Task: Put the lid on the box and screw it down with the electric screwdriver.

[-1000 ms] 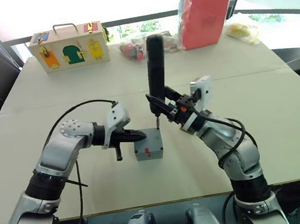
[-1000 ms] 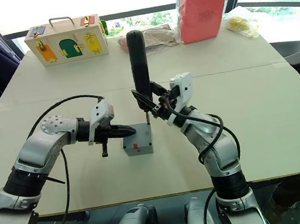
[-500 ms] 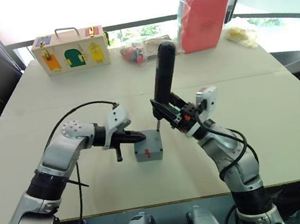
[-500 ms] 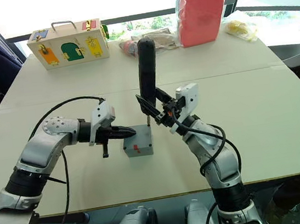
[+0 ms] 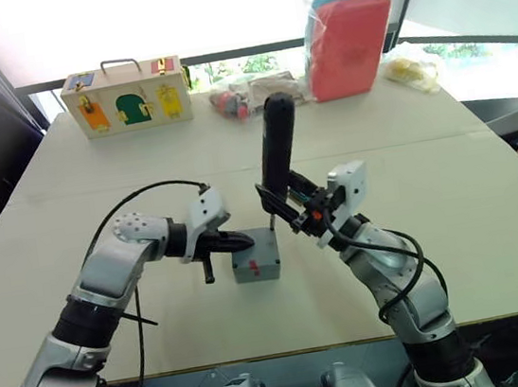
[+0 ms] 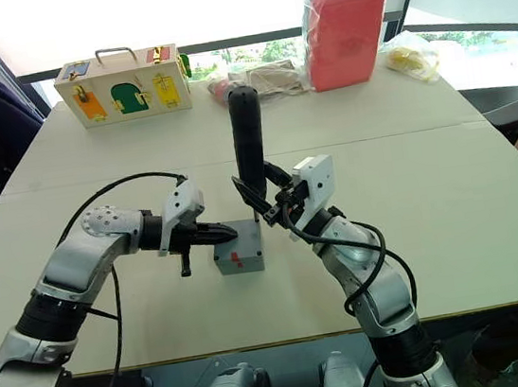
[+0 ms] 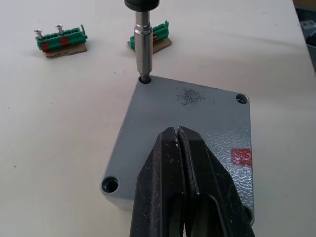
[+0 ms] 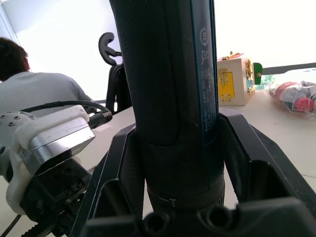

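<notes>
Right gripper (image 5: 292, 210): fingers clamped on either side of the electric screwdriver (image 5: 278, 148), held near upright. Metal bit seated in a corner screw hole of the lid (image 7: 190, 143). Lid resting on the box (image 5: 256, 263), mid-table (image 5: 487, 183). Left gripper (image 7: 183, 168): fingers pressed together, empty, tips bearing on the lid top beside its red mark (image 7: 241, 157). Two green bit strips (image 7: 61, 40) just beyond the box.

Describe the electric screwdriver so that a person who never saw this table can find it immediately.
Look to the middle of the beige table, where a small grey box sits between the two arms. The electric screwdriver is the black stick standing upright over it, clamped in the right pincer, its metal bit in a corner hole.
</notes>
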